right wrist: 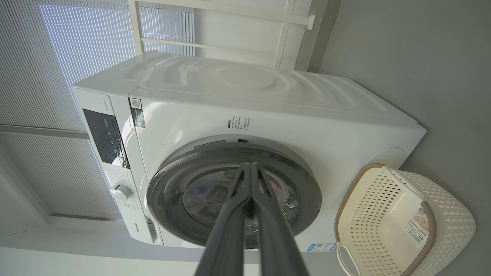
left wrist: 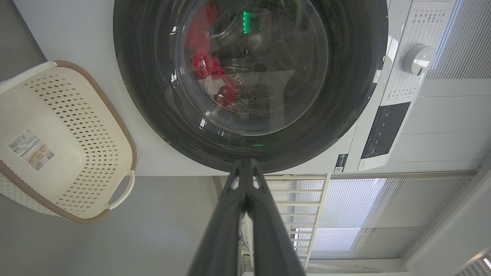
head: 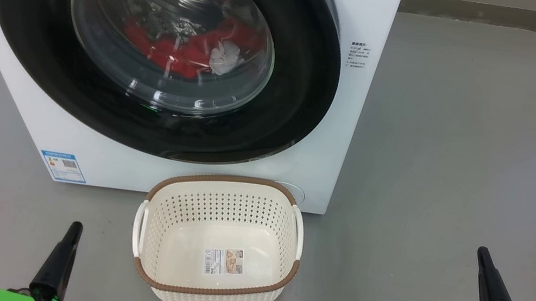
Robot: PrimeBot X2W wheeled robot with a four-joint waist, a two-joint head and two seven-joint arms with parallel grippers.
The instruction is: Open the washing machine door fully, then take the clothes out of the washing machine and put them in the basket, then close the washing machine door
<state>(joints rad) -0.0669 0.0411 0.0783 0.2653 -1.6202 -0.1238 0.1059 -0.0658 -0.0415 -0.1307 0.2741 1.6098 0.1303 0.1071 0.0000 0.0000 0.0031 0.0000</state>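
So, left gripper [head: 72, 232] and right gripper [head: 484, 257] both hovering low, fingers pressed together, gripping nothing. Cream perforated basket [head: 219, 179], brown rim, sitting between them, just before white washing machine [head: 369, 14]. Glossy black-rimmed washing machine door [head: 26, 19] sitting closed; red clothes [head: 180, 55] plus white piece lying behind glass.

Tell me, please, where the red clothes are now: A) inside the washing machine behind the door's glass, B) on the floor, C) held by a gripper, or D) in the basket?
A: the clothes show through the glass of the washing machine door, and the basket is empty.
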